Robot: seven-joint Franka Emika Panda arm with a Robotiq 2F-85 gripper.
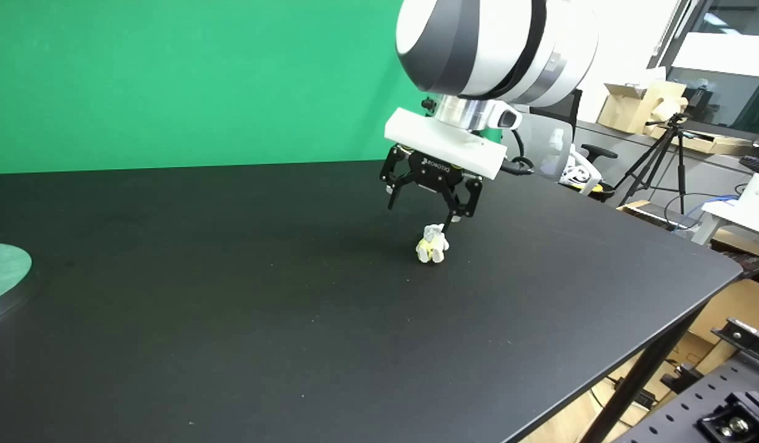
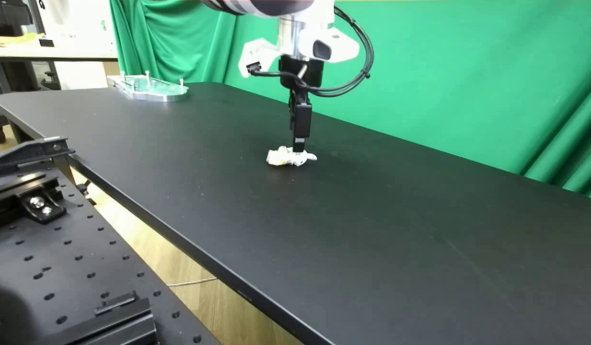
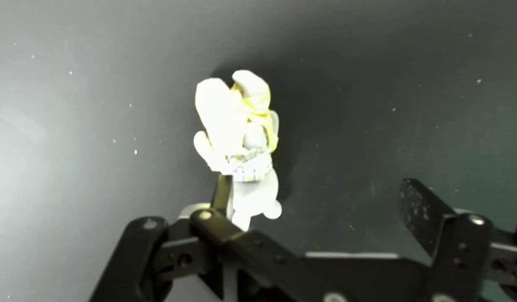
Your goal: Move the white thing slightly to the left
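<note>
The white thing is a small white toy figure [image 1: 433, 244] with yellow and checked clothing, lying on the black table [image 1: 262, 295]. It also shows in an exterior view [image 2: 286, 156] and in the wrist view [image 3: 255, 191]. My gripper [image 1: 418, 215] is open, pointing down, low over the table at the toy. In the wrist view the gripper [image 3: 318, 182] has its left finger at the toy's left edge, overlapping it; I cannot tell whether they touch. The right finger is far from the toy, with bare table between. In an exterior view only one finger of the gripper [image 2: 299, 145] shows clearly.
A green wall or curtain [image 1: 188, 86] stands along the table's back. A clear greenish plate with white posts [image 2: 149, 89] sits at the table's far end. A perforated metal platform [image 2: 84, 268] lies beyond the table's edge.
</note>
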